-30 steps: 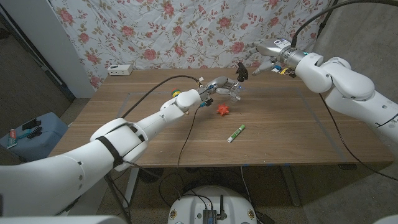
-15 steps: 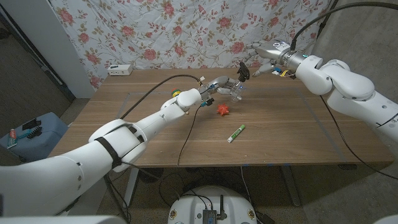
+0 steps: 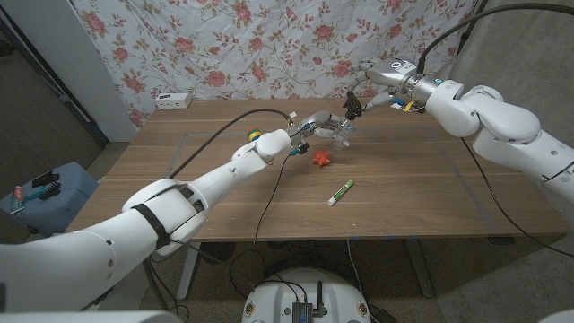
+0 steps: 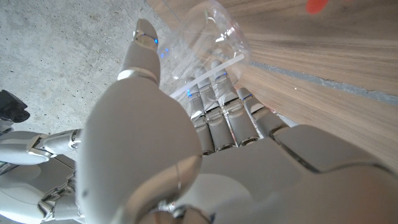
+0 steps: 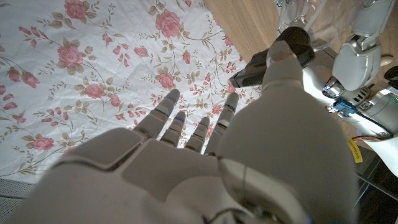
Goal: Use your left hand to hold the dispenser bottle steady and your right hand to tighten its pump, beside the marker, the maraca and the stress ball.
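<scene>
Clearly the tightening step is in hand: the left hand (image 3: 316,124) grips the clear dispenser bottle (image 3: 336,132), at one to two o'clock from the red stress ball (image 3: 321,159), while the right hand (image 3: 369,90) meets its black pump (image 3: 351,103), thumb on top, other fingers spread. Next comes a twist. Open surface (image 3: 404,179) lies toward three o'clock, marker (image 3: 340,192) nearer.
</scene>
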